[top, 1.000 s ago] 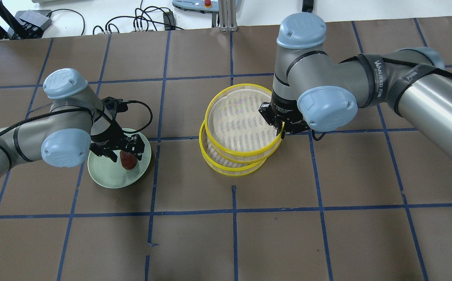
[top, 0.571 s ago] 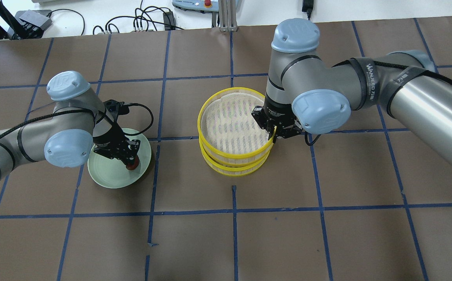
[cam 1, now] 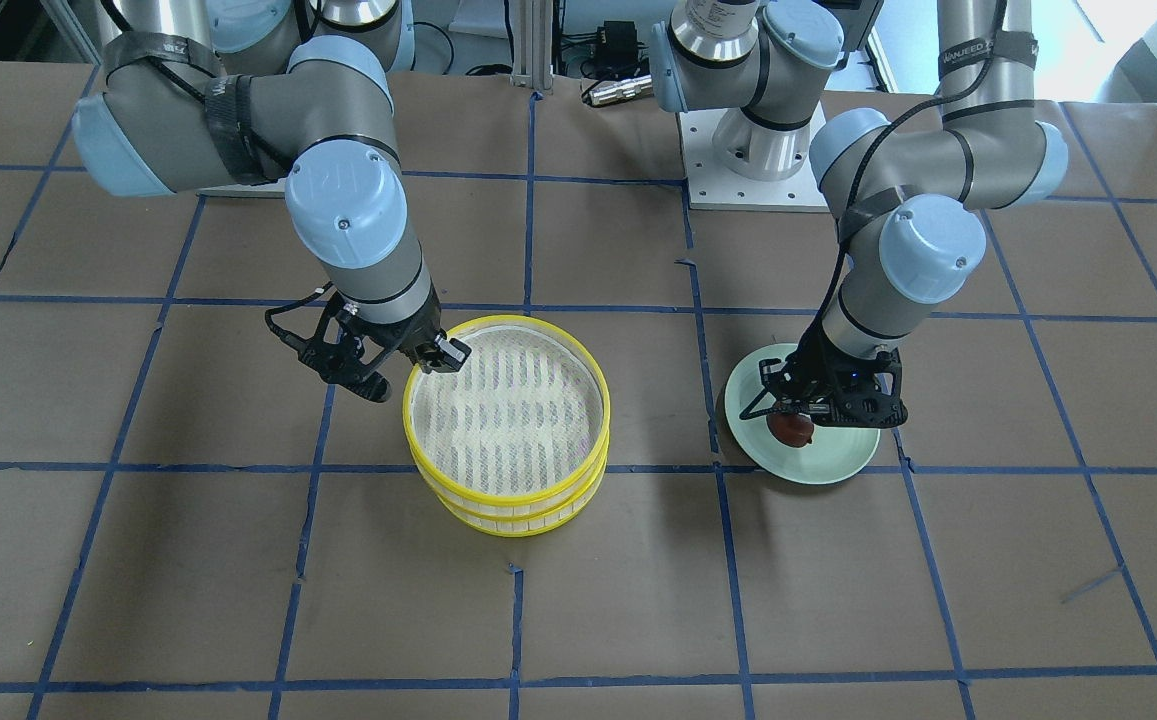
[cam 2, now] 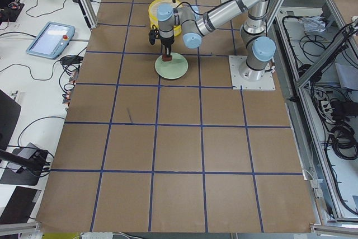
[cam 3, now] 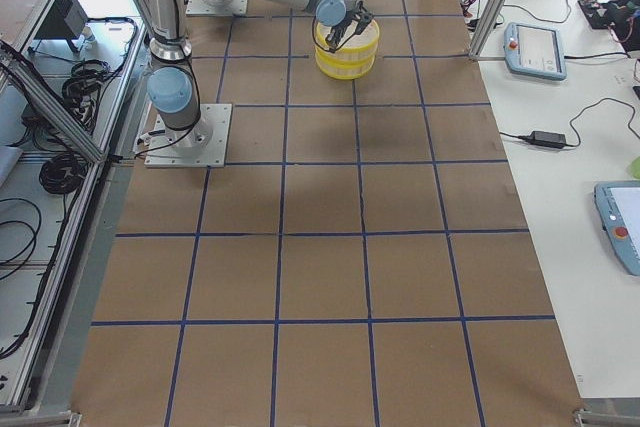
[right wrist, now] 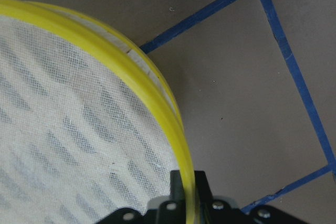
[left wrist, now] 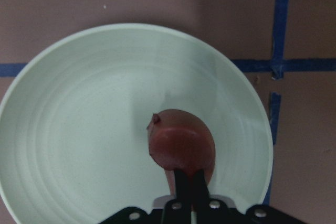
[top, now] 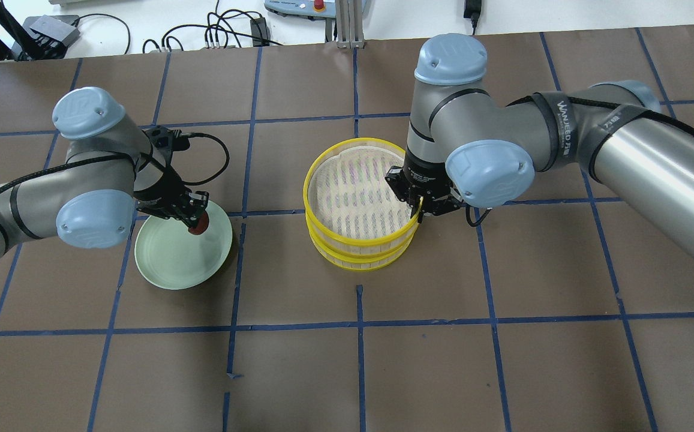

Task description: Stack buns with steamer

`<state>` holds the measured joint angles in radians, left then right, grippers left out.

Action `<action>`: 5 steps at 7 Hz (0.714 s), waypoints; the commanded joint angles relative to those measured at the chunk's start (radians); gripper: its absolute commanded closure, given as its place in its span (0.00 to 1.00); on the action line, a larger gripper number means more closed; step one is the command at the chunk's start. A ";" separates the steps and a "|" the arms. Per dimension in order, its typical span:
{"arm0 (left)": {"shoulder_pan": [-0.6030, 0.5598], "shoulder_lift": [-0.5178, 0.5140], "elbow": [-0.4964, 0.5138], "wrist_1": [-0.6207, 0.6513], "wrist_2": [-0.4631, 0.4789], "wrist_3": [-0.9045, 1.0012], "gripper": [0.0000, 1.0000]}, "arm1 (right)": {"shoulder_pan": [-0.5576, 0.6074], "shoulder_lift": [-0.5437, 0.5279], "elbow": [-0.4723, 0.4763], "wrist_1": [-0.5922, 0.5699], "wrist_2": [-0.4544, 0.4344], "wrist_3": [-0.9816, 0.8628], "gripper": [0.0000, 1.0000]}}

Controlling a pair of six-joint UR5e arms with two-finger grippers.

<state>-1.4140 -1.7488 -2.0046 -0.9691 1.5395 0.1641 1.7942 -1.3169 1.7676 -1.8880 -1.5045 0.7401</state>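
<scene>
Left hand clenched on the brown bun, fingertips pinching its near end; the wrist view shows the bun glossy and whole, stem-nub pointing away. The bun hangs over the pale green plate, a little off its middle; it looks just clear of the plate, though from these angles I cannot rule out a light touch. Nothing else on the plate.

Right hand clenched on the yellow rim of the upper tier, one finger inside the rim and one outside, as the right wrist view confirms. The upper tier sits on the lower tier, nearly square with it, both on the brown-papered surface well apart from the plate. The upper tier's mesh floor is bare.

White bun: not seen in any view; whether it lies in the lower tier under the mesh I cannot tell.

Progress, as judged: steamer tiers stacked; brown bun picked but not yet delivered. Left to do: carry the brown bun across to the upper tier, set it on the mesh and let go; the right hand to let go of the rim. Perhaps past halfway, if the white bun is indeed inside.
</scene>
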 commanded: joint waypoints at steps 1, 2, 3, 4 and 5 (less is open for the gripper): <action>-0.040 0.067 0.041 -0.010 -0.009 -0.003 0.98 | 0.001 0.004 0.000 -0.002 0.007 0.002 0.91; -0.084 0.075 0.071 -0.017 -0.006 -0.012 0.98 | 0.001 0.004 0.000 0.000 0.009 0.005 0.91; -0.118 0.075 0.108 -0.034 -0.007 -0.040 0.98 | 0.001 0.004 0.000 -0.002 0.010 0.016 0.91; -0.175 0.077 0.151 -0.043 -0.010 -0.091 0.98 | 0.001 0.004 0.000 0.000 0.010 0.018 0.91; -0.237 0.075 0.185 -0.042 -0.012 -0.160 0.98 | 0.002 0.004 0.000 0.001 0.010 0.018 0.90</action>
<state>-1.5818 -1.6738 -1.8633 -1.0069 1.5300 0.0741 1.7952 -1.3132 1.7672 -1.8883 -1.4944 0.7560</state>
